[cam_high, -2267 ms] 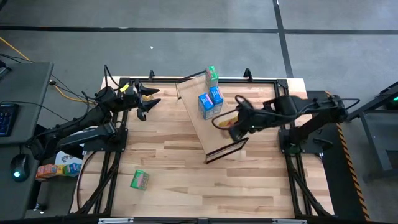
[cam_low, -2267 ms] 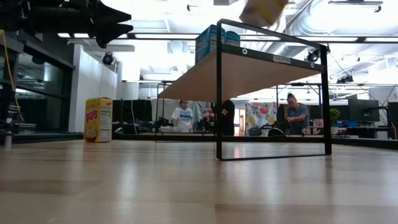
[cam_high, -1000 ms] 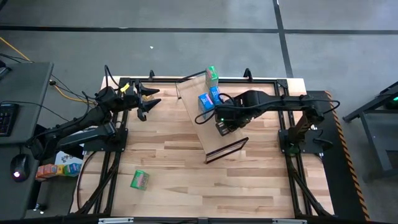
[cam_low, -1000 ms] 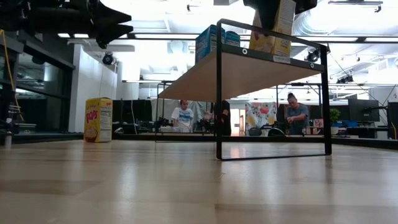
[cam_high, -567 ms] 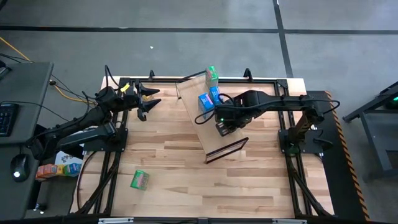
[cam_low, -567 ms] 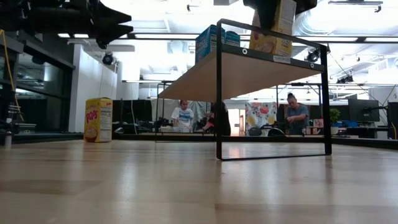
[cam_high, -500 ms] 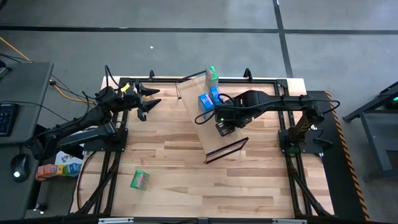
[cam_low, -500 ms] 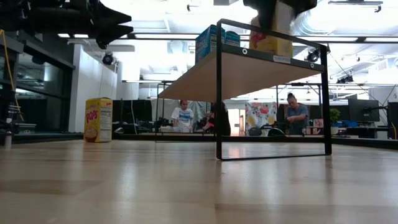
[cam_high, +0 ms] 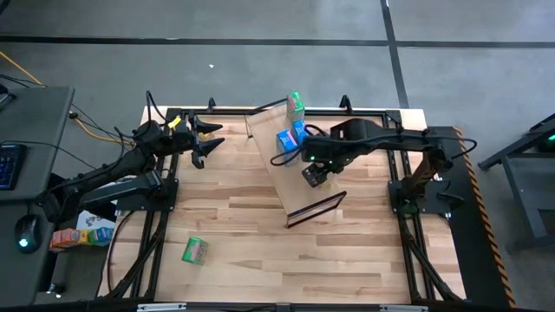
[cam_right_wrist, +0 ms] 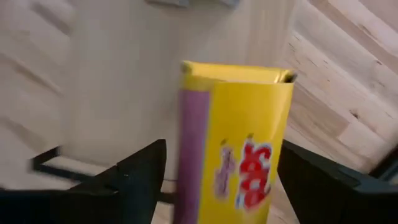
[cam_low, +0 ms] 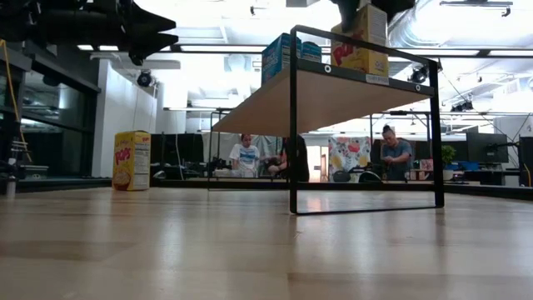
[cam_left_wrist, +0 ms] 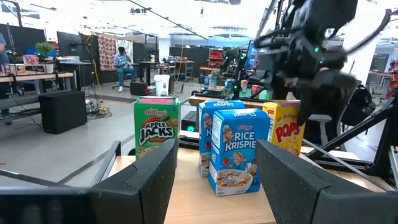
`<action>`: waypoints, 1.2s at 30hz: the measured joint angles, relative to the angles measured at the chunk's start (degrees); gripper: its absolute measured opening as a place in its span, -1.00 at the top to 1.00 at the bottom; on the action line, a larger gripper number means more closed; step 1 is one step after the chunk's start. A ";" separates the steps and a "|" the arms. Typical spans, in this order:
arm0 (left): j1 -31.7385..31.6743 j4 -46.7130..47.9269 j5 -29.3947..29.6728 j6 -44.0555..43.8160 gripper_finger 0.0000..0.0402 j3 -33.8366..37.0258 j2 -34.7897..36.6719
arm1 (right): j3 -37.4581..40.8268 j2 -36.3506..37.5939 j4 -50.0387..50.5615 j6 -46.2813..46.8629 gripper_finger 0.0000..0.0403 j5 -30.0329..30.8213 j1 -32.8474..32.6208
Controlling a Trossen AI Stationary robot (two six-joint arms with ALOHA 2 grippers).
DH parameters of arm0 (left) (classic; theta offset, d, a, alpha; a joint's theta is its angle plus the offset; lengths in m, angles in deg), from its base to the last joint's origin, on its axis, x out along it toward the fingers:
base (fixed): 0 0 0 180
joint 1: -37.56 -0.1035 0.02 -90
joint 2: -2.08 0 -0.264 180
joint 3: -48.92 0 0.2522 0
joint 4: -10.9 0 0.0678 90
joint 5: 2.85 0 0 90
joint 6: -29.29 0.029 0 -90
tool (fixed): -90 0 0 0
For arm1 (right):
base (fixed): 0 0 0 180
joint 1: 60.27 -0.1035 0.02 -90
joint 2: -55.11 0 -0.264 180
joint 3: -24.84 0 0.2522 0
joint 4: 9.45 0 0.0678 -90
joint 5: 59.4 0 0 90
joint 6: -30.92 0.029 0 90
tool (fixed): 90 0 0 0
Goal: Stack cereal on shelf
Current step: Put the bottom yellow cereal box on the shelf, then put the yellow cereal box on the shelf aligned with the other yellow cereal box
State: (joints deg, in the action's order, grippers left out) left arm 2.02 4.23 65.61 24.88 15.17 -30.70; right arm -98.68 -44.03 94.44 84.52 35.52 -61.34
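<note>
Yellow cereal box [cam_right_wrist: 239, 143] stands on the shelf [cam_high: 277, 178] between the right gripper's [cam_high: 316, 175] spread fingers, apparently just released; lifting clear seems next.

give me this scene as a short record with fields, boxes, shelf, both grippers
shelf: light-wood board on a dark frame
on shelf: green box, two blue boxes, yellow box
off shelf: green box on tabletop, yellow box on tabletop
right gripper: open, just above the yellow box on the shelf
left gripper: open, waiting at the table's far left
</note>
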 joint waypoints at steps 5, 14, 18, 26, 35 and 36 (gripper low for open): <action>-0.03 -0.04 0.00 0.02 -0.04 0.00 0.01 | -4.58 1.24 -0.12 -2.77 -0.42 0.10 -0.04; -0.01 1.41 -0.84 0.23 -0.04 -0.04 0.03 | -15.49 4.46 -0.19 -12.01 -0.42 12.52 -3.08; 0.01 3.33 -4.36 1.97 -0.04 -0.04 0.03 | -15.44 7.57 -0.28 -13.28 -0.42 23.66 -7.02; 0.01 3.29 -4.41 0.04 -0.04 -0.04 0.03 | 2.76 20.47 -0.17 -6.29 -0.42 31.81 -10.57; -0.49 3.65 12.42 4.03 -0.04 -1.10 -1.67 | 29.55 39.97 -7.03 2.48 -0.42 34.44 -9.43; -1.04 5.02 13.75 5.17 -0.04 -2.35 -2.61 | 31.79 41.68 -8.58 1.73 -0.42 35.23 -9.43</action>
State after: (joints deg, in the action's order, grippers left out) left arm 0.98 9.25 79.36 30.06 12.81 -33.30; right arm -66.89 -2.35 85.86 86.25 70.74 -70.77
